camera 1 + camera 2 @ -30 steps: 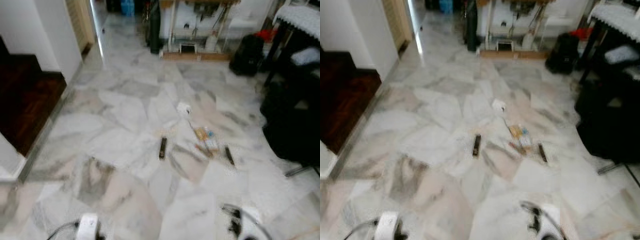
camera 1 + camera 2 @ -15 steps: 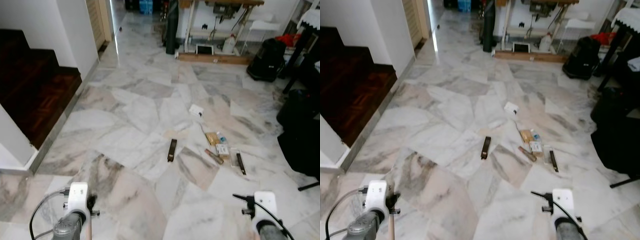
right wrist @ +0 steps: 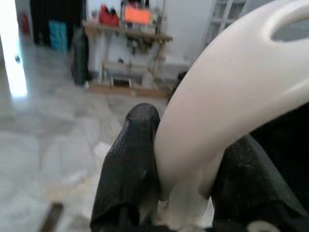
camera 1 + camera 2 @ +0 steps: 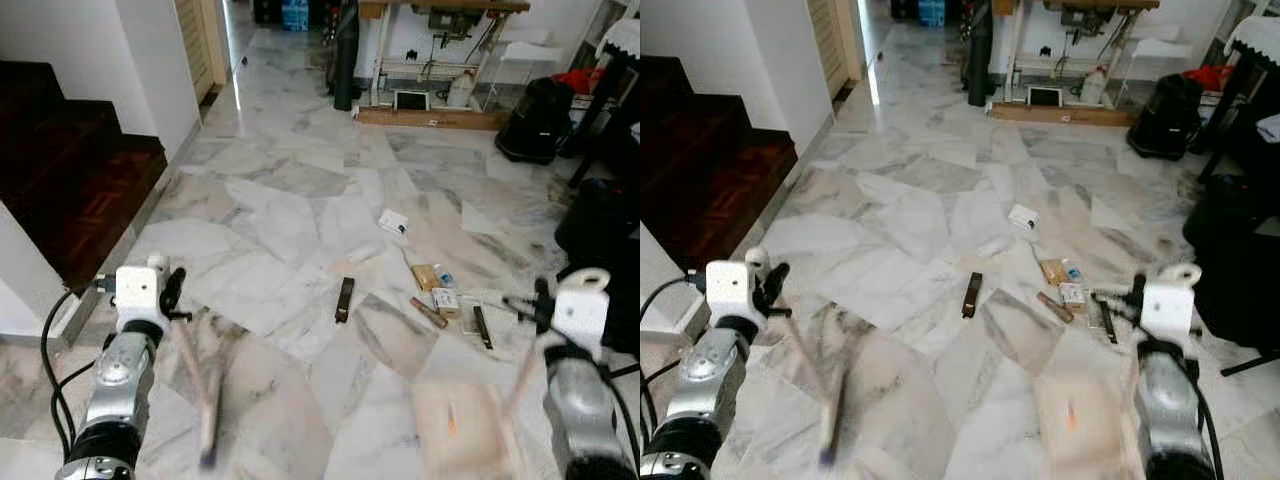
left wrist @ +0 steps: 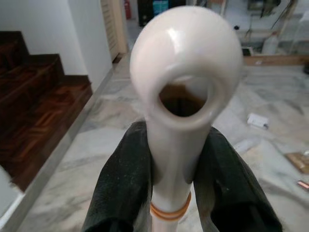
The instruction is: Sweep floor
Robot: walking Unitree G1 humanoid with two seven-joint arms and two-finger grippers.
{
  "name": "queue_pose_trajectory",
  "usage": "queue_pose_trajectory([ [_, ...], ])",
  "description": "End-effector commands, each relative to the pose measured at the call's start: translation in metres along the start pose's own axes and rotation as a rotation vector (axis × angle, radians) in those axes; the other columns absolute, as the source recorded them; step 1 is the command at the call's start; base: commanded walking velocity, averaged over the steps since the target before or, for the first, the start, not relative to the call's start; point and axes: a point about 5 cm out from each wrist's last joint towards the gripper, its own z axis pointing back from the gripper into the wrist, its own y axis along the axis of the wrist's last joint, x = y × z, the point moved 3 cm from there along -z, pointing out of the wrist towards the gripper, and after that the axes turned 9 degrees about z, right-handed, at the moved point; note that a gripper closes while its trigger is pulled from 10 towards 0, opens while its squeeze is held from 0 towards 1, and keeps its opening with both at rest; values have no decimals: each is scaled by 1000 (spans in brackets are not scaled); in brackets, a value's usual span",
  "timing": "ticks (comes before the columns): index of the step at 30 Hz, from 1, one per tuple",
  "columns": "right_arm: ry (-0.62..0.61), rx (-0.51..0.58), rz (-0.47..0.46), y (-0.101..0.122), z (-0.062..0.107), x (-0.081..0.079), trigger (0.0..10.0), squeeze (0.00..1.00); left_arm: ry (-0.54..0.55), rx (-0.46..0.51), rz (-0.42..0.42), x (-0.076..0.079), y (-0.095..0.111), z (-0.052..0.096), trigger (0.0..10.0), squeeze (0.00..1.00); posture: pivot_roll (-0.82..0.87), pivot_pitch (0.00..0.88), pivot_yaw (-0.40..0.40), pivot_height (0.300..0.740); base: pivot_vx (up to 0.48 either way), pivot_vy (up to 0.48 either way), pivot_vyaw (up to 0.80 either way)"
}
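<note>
My left gripper is shut on the white looped handle of a broom. In the left eye view the broom slants down from that gripper to the marble floor, blurred. My right gripper is shut on the curved white handle of a dustpan. The pale dustpan hangs blurred below that gripper at the lower right. Litter lies ahead on the floor: a dark bar, a white box, small packets and a thin dark stick.
Dark wooden stairs rise on the left beside a white wall. A black bag and a wooden table stand at the back. Dark furniture crowds the right side. A hallway opens far left.
Both arms have lifted higher into view, bringing the broom and the dustpan into sight, blurred by motion. The camera view has tilted slightly since the first frames.
</note>
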Motion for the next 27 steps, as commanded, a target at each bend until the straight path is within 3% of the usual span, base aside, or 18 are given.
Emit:
queue_pose_trajectory([
  [1,2,-43,-40,-10,5,-8,10000,0,-16,-9,7,8,-2,-1,10000,0,-83,31,-30,740,0,0,0],
  [14,31,-191,-110,-43,31,-34,10000,0,-123,-17,61,42,-7,5,10000,0,-81,49,-32,740,0,0,0],
  [27,89,-313,-126,-71,56,-52,10000,0,-155,-99,90,44,-17,11,10000,0,-69,58,-28,740,0,0,0],
])
